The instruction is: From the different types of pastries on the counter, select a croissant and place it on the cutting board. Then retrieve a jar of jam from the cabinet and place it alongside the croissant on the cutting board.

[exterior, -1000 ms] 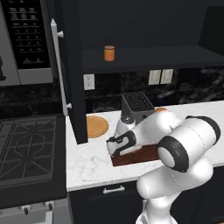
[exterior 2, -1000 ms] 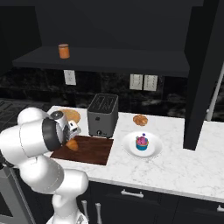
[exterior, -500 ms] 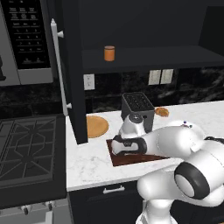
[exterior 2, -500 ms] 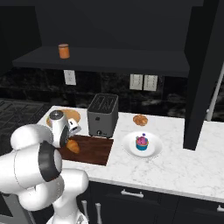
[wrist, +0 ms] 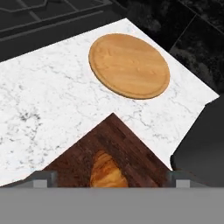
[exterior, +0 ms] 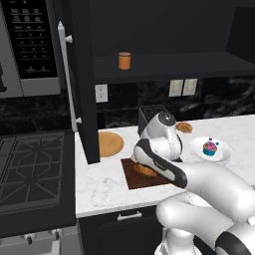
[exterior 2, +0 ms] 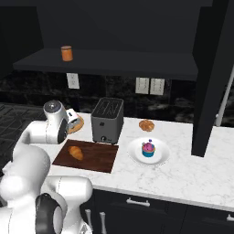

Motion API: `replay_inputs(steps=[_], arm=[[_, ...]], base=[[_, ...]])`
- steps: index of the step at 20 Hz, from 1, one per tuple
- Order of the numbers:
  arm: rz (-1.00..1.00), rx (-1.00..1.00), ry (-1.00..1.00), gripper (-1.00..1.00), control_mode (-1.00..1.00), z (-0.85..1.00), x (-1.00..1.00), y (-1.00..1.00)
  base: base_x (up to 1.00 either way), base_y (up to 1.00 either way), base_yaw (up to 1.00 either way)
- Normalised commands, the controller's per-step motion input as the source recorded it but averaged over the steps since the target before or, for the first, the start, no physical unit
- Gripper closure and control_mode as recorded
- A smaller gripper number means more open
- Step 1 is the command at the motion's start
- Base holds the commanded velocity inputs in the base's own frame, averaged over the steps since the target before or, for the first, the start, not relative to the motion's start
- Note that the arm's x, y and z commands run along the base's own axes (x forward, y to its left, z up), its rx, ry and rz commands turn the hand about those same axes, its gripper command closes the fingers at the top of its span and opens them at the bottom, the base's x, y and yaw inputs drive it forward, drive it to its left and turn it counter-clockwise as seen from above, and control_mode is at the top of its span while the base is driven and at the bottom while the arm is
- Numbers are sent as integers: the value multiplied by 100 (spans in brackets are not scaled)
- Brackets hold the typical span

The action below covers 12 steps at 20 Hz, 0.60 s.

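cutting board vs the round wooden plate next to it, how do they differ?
Shape: the cutting board is rectangular; the round plate is a disc.
Colour: the board is dark reddish-brown; the plate is light orange.
Load: the board carries the croissant; the plate's face is bare.
Place: in the left base view the board lies nearer the front edge of the counter; the plate sits further back.
Shared: both are flat, wooden-looking and lie on the counter.

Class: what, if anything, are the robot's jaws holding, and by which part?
Nothing. The gripper is open above the croissant, which lies free on the cutting board.
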Motion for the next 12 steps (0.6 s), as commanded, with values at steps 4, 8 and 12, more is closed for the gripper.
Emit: replay_inputs(steps=[4, 8, 12], arm=[[0, 19, -19, -100, -100, 99, -33, -14], [0, 10, -16, -100, -100, 100, -11, 0], [0, 8, -27, -100, -100, 100, -23, -10]], base=[[0, 0, 0], [0, 0, 0], [0, 0, 0]])
